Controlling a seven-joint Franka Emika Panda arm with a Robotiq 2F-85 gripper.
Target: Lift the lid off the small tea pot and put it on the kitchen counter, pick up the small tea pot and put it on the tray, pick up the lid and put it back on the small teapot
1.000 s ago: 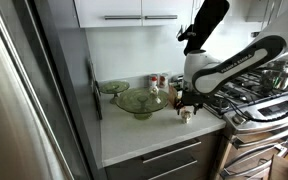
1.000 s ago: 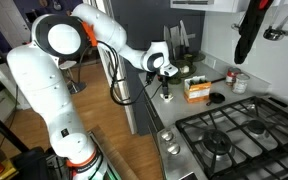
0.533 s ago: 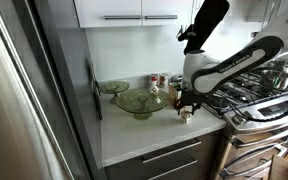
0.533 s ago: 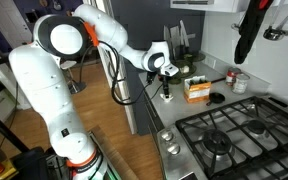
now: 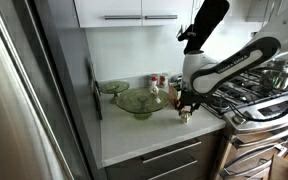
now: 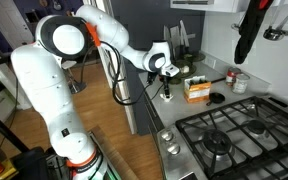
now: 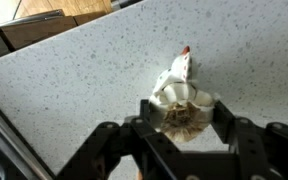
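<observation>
In the wrist view the small tea pot (image 7: 176,88) stands on the speckled kitchen counter (image 7: 74,60). It is whitish with a red-tipped part pointing away, and its near part is brownish. My gripper (image 7: 185,108) is down over it, one black finger pressed to each side. In both exterior views the gripper (image 5: 186,106) (image 6: 166,86) points down at the counter (image 5: 154,135) beside the stove. The pot is a pale speck (image 5: 187,116) under it. The green glass tray (image 5: 139,102) lies just beside it.
A smaller green dish (image 5: 112,88) sits behind the tray near the wall. An orange-and-white carton (image 6: 196,90) and a small can (image 6: 240,82) stand by the black gas stove (image 6: 234,135). A steel fridge side (image 5: 24,100) bounds the counter's other end.
The jaws have closed in from wide apart onto the sides of the small tea pot. The arm and the pot have stayed in place.
</observation>
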